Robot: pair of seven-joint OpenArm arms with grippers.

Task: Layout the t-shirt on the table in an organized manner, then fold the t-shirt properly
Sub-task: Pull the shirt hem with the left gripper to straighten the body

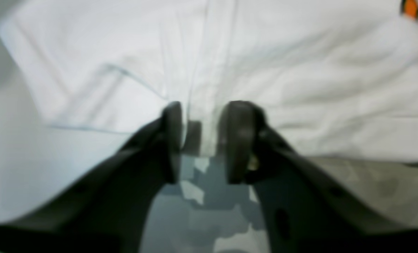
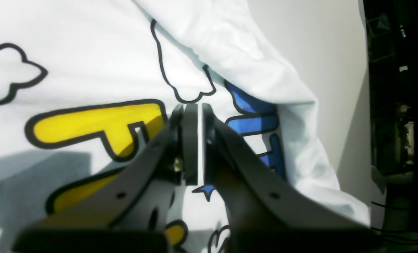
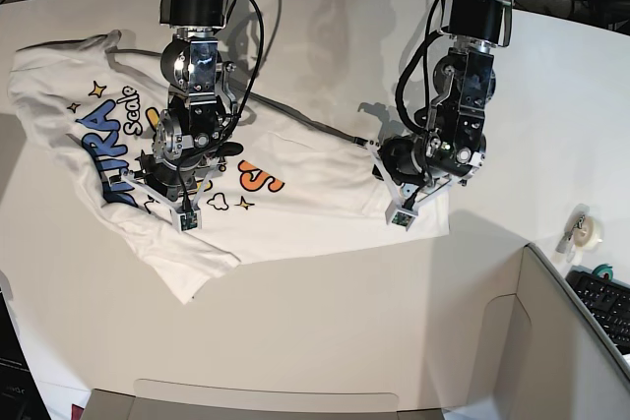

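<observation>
The white t-shirt [image 3: 305,189] lies print-up and rumpled across the table [image 3: 345,322], its left side bunched. In the base view my left gripper [image 3: 404,215] stands at the shirt's right edge. Up close, the left gripper [image 1: 201,140] has its jaws partly apart, with a raised ridge of plain white t-shirt [image 1: 317,88] cloth between the pads. My right gripper [image 3: 183,215] is down over the printed lettering. In the right wrist view the right gripper [image 2: 193,109] is shut above the yellow and blue letters of the t-shirt [image 2: 89,52]; I cannot tell whether any cloth is pinched.
A tape roll [image 3: 588,231] sits at the table's right edge, beside a grey partition panel [image 3: 551,341] and a keyboard [image 3: 608,304]. Cables hang along the far edge behind both arms. A beige panel [image 3: 266,402] lies along the near edge.
</observation>
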